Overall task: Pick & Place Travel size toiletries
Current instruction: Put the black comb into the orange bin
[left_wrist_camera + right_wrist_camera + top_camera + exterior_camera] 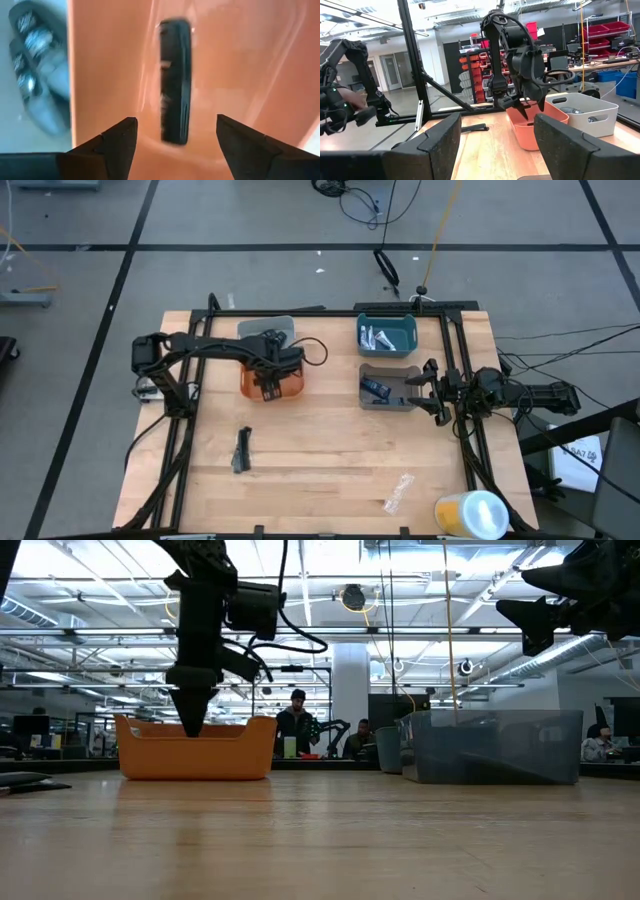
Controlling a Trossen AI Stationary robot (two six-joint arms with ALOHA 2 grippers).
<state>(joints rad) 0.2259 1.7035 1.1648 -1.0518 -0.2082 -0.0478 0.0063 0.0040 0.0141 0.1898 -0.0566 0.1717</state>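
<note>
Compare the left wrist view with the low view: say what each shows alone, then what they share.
Only the left wrist view: a black comb lying inside the orange bin, loose between the left gripper's open fingers, and dark oval pieces in the neighbouring bin. Only the low view: the grey bin, the right gripper raised, and people beyond the table. Both: the orange bin with the left gripper in it.

Black comb (175,82) (seemingly released) lies in orange bin (105,75); claw (172,137) open.
</note>
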